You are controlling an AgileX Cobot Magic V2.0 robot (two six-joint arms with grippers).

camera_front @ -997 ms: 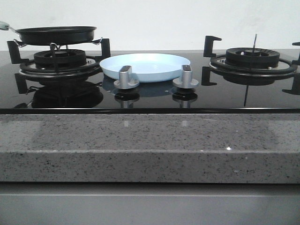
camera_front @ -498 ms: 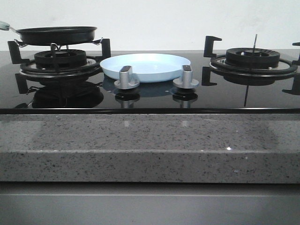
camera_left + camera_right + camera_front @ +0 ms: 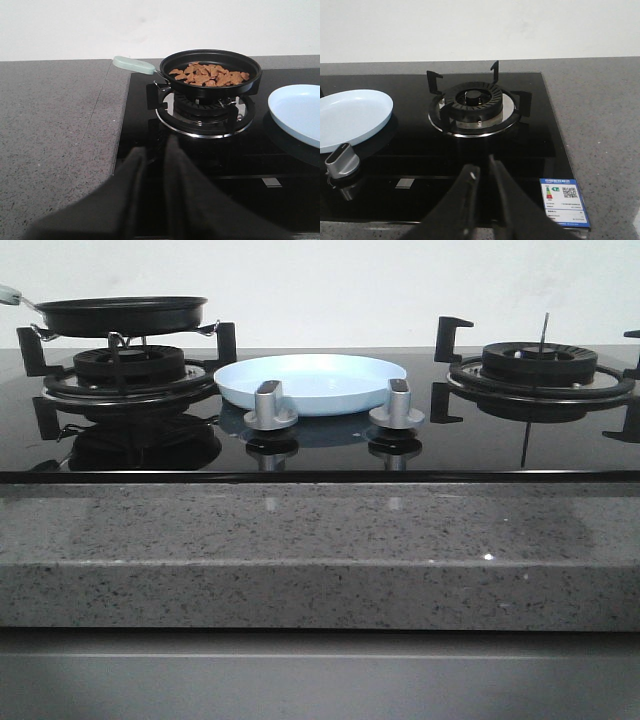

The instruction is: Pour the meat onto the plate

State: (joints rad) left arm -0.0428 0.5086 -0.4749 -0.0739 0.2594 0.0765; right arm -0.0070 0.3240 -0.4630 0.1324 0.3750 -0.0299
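Observation:
The meat (image 3: 207,75) is a heap of small tan pieces in the black frying pan (image 3: 215,89), which sits on the left burner and has a pale handle (image 3: 134,64). The pan also shows in the front view (image 3: 120,315), where the meat is hidden by its rim. The pale-blue plate (image 3: 310,380) lies empty on the black hob between the burners; it also shows in the left wrist view (image 3: 297,112) and the right wrist view (image 3: 350,117). My left gripper (image 3: 155,150) is slightly open and empty, short of the pan. My right gripper (image 3: 482,167) is slightly open and empty, short of the right burner. Neither gripper shows in the front view.
Two grey knobs (image 3: 268,405) (image 3: 397,403) stand just in front of the plate. The right burner (image 3: 540,365) with raised black pan supports is bare. A speckled grey counter (image 3: 320,550) runs along the hob's front. An energy label (image 3: 563,201) is stuck at the hob's corner.

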